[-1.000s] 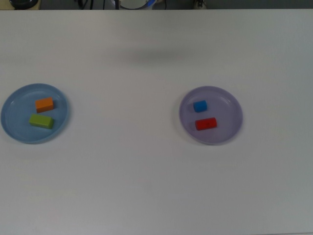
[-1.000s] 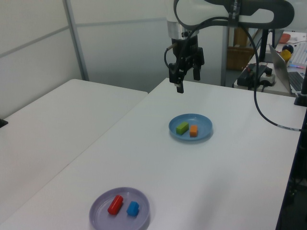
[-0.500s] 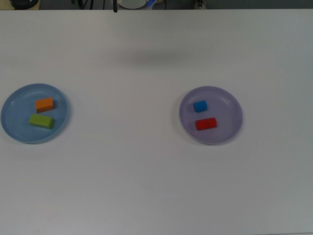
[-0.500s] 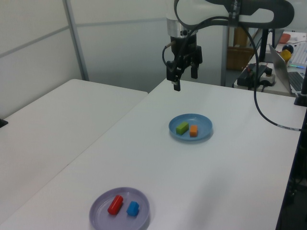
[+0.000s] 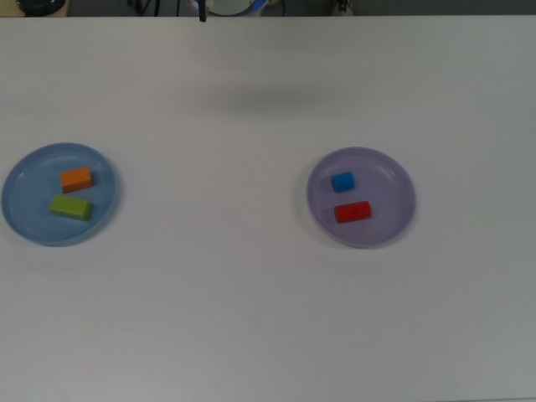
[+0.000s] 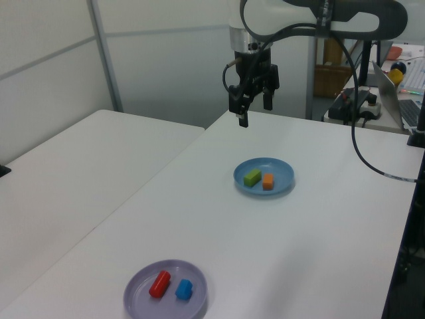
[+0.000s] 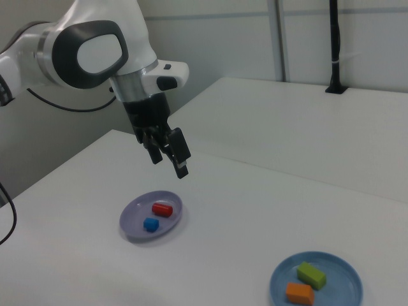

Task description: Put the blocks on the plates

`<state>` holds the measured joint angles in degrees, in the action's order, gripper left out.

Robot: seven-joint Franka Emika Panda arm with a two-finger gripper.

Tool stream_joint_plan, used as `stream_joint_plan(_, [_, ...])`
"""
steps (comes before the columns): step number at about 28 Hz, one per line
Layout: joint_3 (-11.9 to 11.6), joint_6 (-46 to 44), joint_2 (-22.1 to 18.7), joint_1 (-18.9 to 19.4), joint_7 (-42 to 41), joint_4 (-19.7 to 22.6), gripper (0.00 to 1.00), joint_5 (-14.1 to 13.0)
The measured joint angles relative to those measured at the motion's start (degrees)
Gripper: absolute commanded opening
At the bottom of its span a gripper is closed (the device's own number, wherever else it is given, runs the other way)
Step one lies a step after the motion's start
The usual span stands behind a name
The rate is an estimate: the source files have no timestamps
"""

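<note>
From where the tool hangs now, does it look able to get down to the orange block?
Probably yes: the tool hangs above the table with nothing under it, and the orange block lies uncovered on the light blue plate beside the green block.

Arm raised, pincer pointing down, fingers apart, empty

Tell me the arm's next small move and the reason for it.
Probably none beyond parking: the orange block and green block lie on the blue plate, the blue cube and red block on the purple plate. The gripper hangs empty, high above the table, so lifting clear looks enough.
</note>
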<state>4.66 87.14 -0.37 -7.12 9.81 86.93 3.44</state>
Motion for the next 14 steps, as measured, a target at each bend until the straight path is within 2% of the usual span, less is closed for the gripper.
stream_joint_plan(14, [0.0, 0.0, 0.0, 0.0, 0.4, 0.0, 1.0, -0.6])
